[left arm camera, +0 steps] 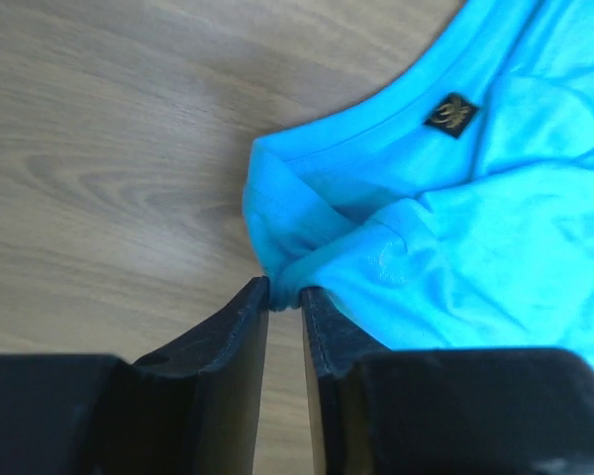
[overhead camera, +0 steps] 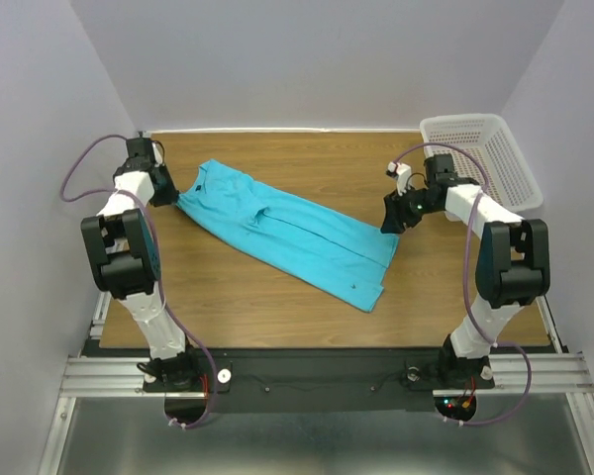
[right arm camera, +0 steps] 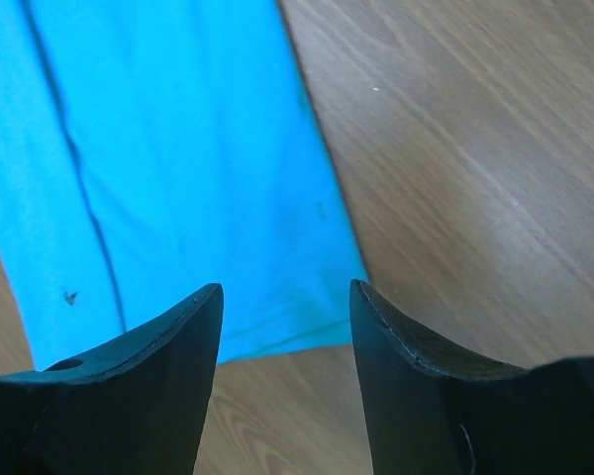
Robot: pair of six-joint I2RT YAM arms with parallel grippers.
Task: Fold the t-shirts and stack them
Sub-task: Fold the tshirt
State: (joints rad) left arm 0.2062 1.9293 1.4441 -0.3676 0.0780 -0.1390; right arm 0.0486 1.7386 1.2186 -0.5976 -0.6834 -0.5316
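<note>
One turquoise t-shirt lies folded lengthwise into a long strip, running diagonally from the far left toward the middle right of the table. My left gripper is at its collar end. In the left wrist view the jaws stand narrow with a small fold of the t-shirt pinched between the tips of the left gripper, beside the neckband and its dark label. My right gripper hangs open over the hem corner. In the right wrist view, the right gripper has nothing between its fingers and the t-shirt lies flat below.
A white perforated basket stands at the far right corner of the wooden table, just behind the right arm. Grey walls close in the left, back and right sides.
</note>
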